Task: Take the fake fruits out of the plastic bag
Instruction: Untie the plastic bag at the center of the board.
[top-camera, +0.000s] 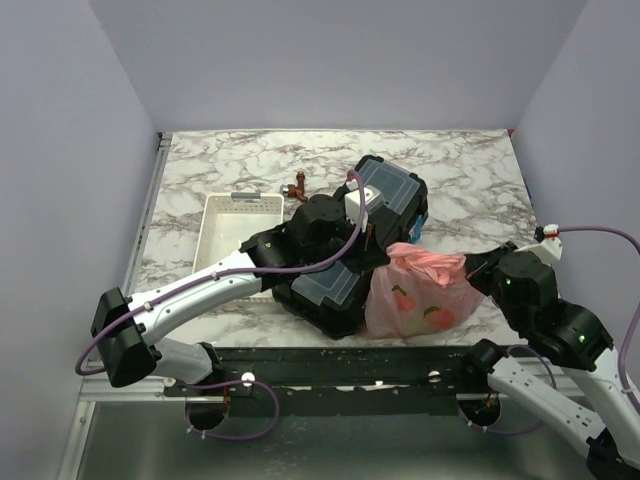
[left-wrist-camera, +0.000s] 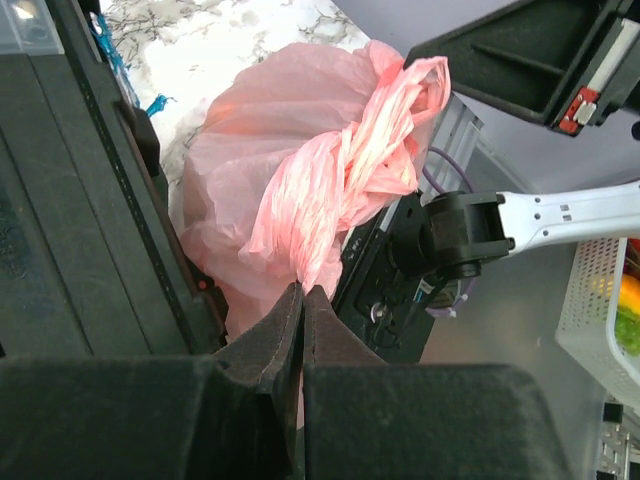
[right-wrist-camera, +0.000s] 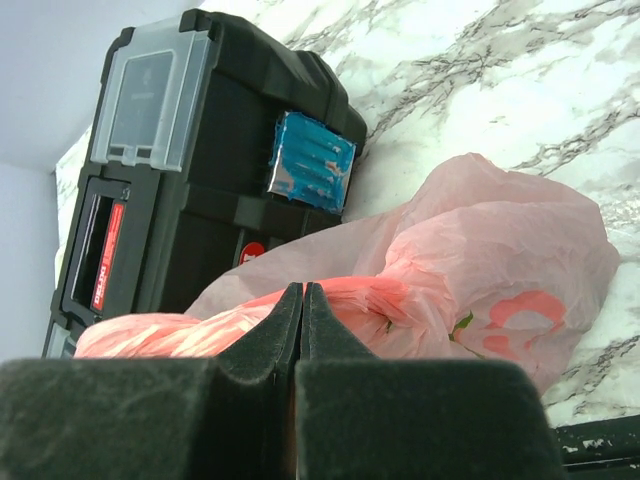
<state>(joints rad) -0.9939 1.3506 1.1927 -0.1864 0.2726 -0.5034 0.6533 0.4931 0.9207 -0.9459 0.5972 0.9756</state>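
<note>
Closest to the left wrist lens, the left gripper has its dark fingers pressed tip to tip. The tapered end of a twisted strip of the plastic bag runs into the seam between them, so it is pinching the film. In the right wrist view the right gripper is just as tightly closed. Its tips meet on a rumpled coral band of the plastic bag that crosses the lower middle of the frame.

Only the left wrist view shows that strip wound like a rope, rising toward the upper centre, with the right arm pale at the right edge. Only the right wrist view shows a printed red fruit shape with a green leaf on the bag's lower right side, and a blue ridged patch on the toolbox at upper left.

From overhead, the plastic bag sits right of centre on the marble table, touching the toolbox, its gathered top stretched between the two grippers.

The film is thin, creased and translucent pink, slack and rounded below. The fake fruits cannot be made out through it.

The toolbox is hard black plastic with clear lid panels. A white tray and a small brown-red figure lie upper left of it.
</note>
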